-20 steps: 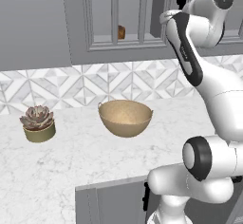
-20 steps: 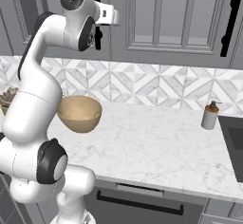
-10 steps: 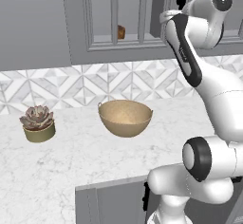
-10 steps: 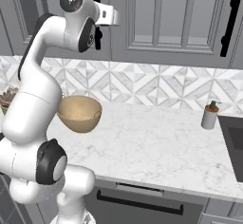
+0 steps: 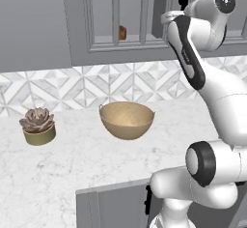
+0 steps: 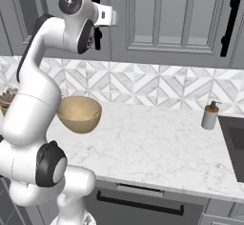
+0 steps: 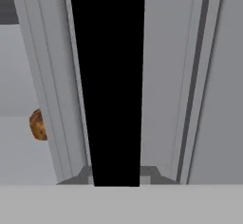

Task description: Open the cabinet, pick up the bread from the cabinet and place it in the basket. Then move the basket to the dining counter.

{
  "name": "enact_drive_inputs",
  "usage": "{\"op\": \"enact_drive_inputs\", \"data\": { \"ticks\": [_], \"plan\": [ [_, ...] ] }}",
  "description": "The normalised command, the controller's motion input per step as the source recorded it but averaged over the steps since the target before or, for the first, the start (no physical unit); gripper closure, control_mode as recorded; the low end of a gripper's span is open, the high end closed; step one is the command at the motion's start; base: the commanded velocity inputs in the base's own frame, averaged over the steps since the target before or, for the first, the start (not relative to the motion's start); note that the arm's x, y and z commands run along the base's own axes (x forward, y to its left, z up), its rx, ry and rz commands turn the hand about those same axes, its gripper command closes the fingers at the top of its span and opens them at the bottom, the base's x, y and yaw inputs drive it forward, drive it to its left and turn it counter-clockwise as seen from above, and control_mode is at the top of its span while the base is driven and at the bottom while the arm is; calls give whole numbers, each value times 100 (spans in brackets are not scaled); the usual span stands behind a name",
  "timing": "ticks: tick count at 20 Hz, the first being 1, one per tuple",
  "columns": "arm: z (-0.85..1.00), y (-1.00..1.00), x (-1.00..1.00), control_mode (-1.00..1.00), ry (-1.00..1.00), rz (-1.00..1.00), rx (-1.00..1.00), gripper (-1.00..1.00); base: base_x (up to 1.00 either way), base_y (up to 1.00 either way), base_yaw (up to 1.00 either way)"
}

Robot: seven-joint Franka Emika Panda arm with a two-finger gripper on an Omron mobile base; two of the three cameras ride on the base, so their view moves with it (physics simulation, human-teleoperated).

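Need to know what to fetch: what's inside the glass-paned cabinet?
Behind the cabinet panes sits the bread, a small brown lump on the shelf. The door frame and black handle cover the rest.

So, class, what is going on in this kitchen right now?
The white arm has reached up to the cabinet, with the black handle right in front of its hand camera. The door looks shut, and the bread sits behind the glass. The basket waits empty on the counter, beside a potted succulent.
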Motion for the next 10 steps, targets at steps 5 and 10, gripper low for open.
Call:
{"op": "enact_drive_inputs", "data": {
  "ticks": [5,10],
  "plan": [
    [0,89,-33,-100,0,18,2,100,0,0,0],
    [8,100,-78,-100,-4,15,0,100,0,0,0]
  ]
}}
